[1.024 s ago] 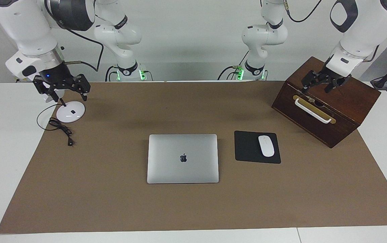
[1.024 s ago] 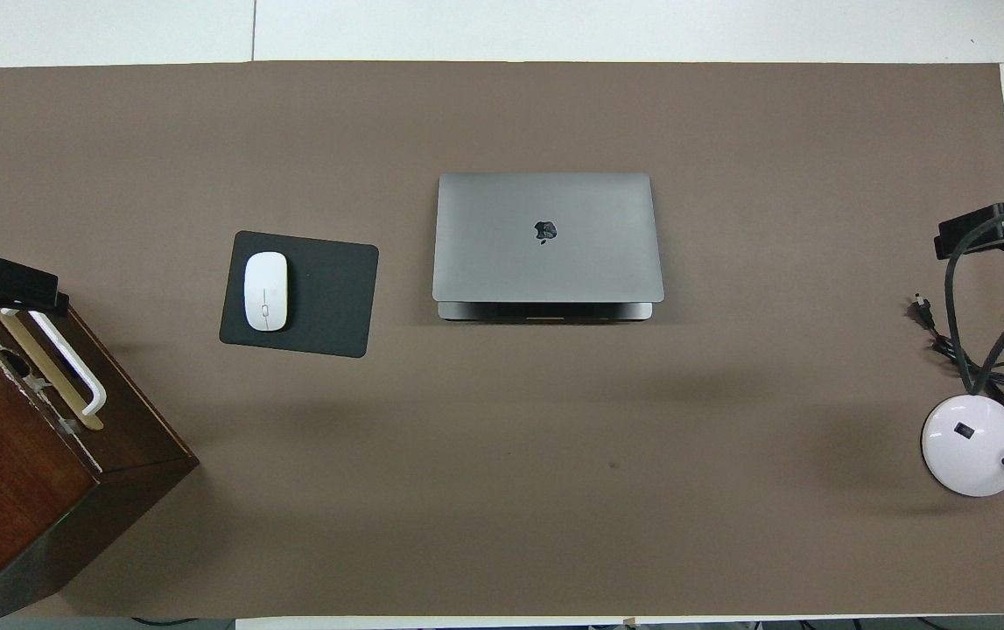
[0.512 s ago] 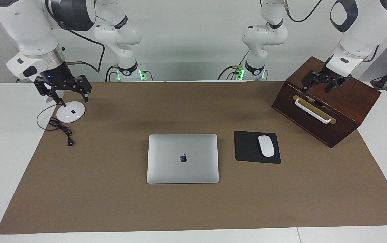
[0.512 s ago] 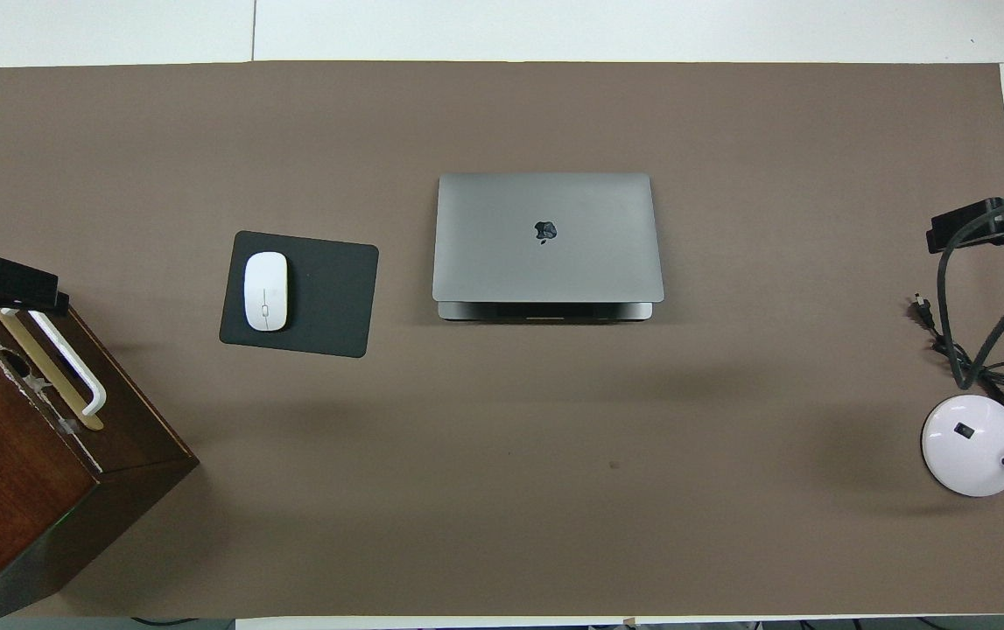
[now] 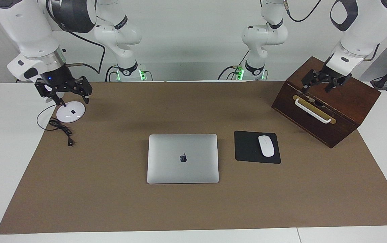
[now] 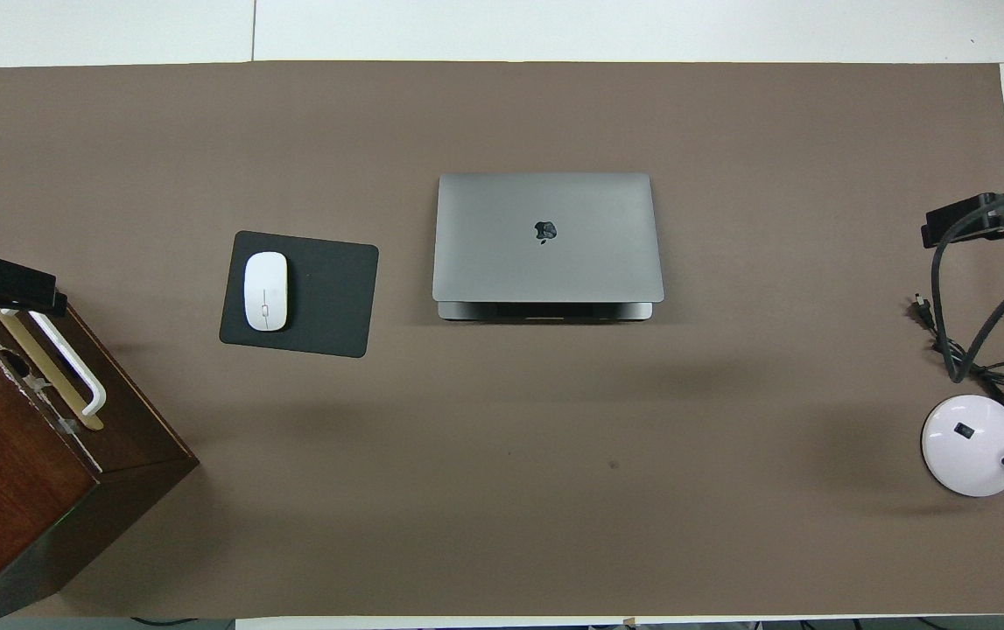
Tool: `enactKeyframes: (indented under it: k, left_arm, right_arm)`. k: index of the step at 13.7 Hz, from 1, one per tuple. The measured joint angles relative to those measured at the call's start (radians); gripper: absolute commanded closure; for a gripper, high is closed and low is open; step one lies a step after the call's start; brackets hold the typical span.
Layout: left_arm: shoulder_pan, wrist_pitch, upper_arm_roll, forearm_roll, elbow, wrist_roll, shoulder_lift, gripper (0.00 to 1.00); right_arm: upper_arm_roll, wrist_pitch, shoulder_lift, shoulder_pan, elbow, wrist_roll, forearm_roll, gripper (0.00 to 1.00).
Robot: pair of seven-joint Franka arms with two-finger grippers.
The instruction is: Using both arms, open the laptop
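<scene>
The laptop [image 5: 183, 158] is shown slightly ajar on the brown mat [image 5: 112, 202] at mid-counter, well apart from both sets of fingers, its lid untouched. Its hinge edge is turned away from the robots, so the opening edge is judged to lie toward them; the step in hand is judged to be the approach, with the opening not yet begun. The left gripper [image 5: 322, 82] is held over the top of the wooden box [image 5: 345, 111] at the left arm's end of the counter, its fingers spread wide and empty, presumably so that an edge of the laptop can be taken without a further opening move. The right gripper [image 5: 62, 90] is held over the white lamp base [image 5: 71, 111] and its cable [image 5: 61, 130] at the right arm's end, its fingers likewise spread and holding nothing. A black mouse pad [image 5: 247, 148] carrying a white mouse [image 5: 266, 145] lies just beside the laptop toward the left gripper; a low approach from that end is judged to risk brushing it.
</scene>
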Motion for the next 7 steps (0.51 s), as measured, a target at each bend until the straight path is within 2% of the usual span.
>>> enactKeyframes:
  k: [6, 7]
  left_arm:
    - [-0.001, 0.0, -0.003, 0.0, -0.001, -0.004, 0.0, 0.0]
    - [-0.002, 0.001, -0.006, 0.0, -0.004, -0.004, 0.0, 0.07]
  right_arm:
    - [0.0, 0.008, 0.021, 0.001, 0.0, 0.0, 0.0, 0.0]
    - [0.0, 0.008, 0.021, 0.001, 0.001, 0.0, 0.0, 0.0]
